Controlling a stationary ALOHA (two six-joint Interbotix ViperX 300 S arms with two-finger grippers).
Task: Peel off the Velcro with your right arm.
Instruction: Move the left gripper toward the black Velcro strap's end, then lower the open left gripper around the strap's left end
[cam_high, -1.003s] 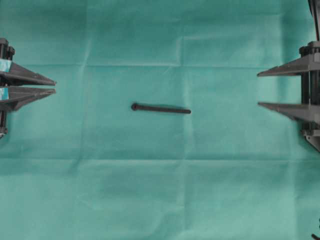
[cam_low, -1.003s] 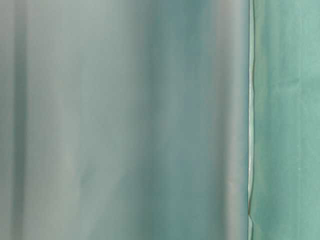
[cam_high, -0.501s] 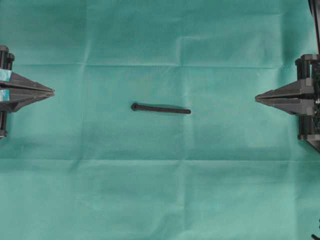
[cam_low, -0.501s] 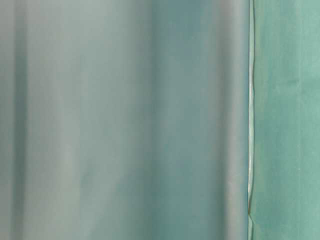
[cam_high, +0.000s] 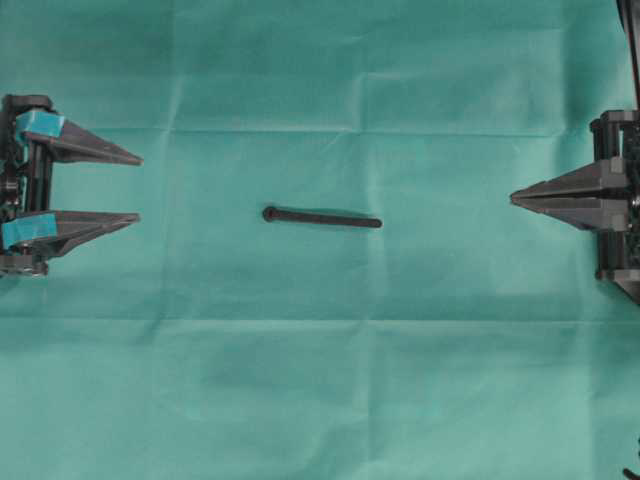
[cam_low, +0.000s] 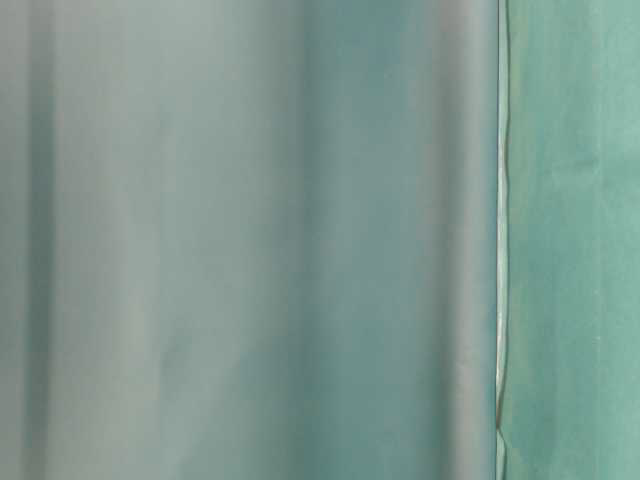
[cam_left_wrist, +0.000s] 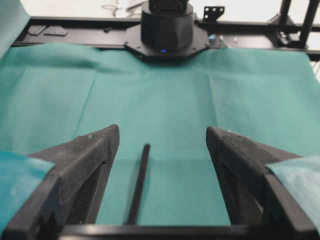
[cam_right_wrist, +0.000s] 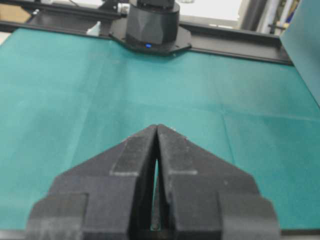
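Observation:
The Velcro (cam_high: 322, 217) is a thin black strip lying flat mid-cloth, its rounded end to the left. In the left wrist view the Velcro (cam_left_wrist: 139, 185) runs away between the spread fingers, nearer the left one. My left gripper (cam_high: 140, 187), with teal tape on its fingers, stands open at the left edge, well short of the strip. My right gripper (cam_high: 512, 197), on the plain black right arm, is shut with nothing in it at the right edge, far from the strip. In its own wrist view the right gripper (cam_right_wrist: 158, 127) shows both tips touching.
A green cloth (cam_high: 320, 380) with fold creases covers the table. The opposite arm's black base (cam_left_wrist: 165, 30) and frame rails stand at the far edge in each wrist view. The table-level view shows only hanging green cloth (cam_low: 250, 240).
My left gripper went from shut to wide open and moved a little to the right. My right gripper closed a second ago and has stayed shut. The Velcro has not moved.

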